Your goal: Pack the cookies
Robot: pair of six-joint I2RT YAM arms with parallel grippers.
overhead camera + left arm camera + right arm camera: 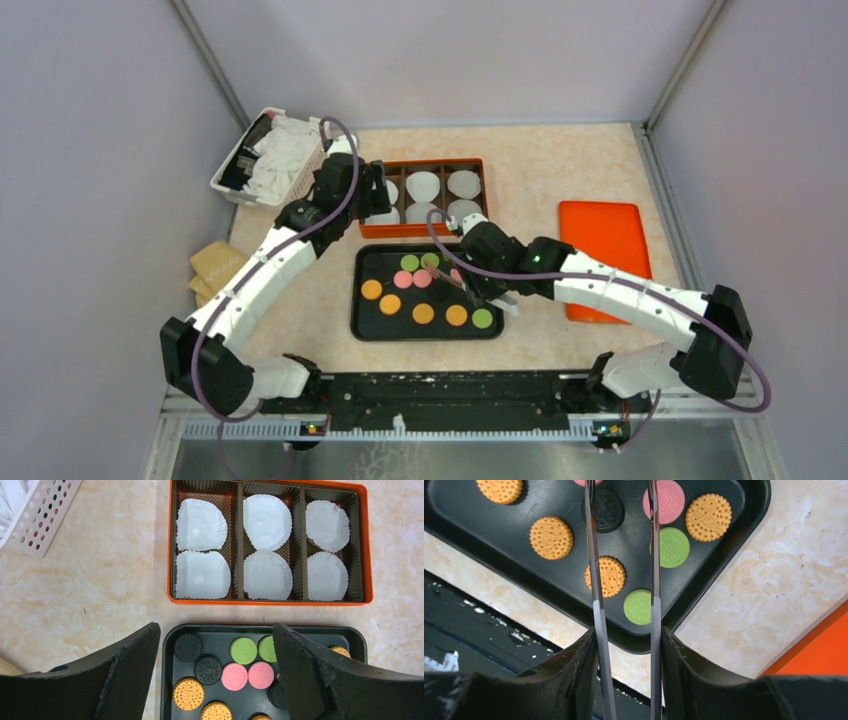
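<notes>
Orange, green, pink and black cookies [423,313] lie on a black tray [365,325]. My right gripper [487,290] is over the tray's right side, shut on metal tongs [595,580]. In the right wrist view the tong blades run out from my right gripper [626,632] and straddle a black cookie [608,511]; their tips are cut off. My left gripper [378,195] hangs open at the left end of the orange box [370,555], which has white paper liners [267,522] in its three compartments. In its wrist view my left gripper [215,630] holds nothing, with cookies [244,651] below it.
An orange lid [603,255] lies flat to the right of the tray. A white basket [270,155] of white cloths stands at the back left. A brown object [215,265] lies at the left table edge. A black rail [440,395] runs along the near edge.
</notes>
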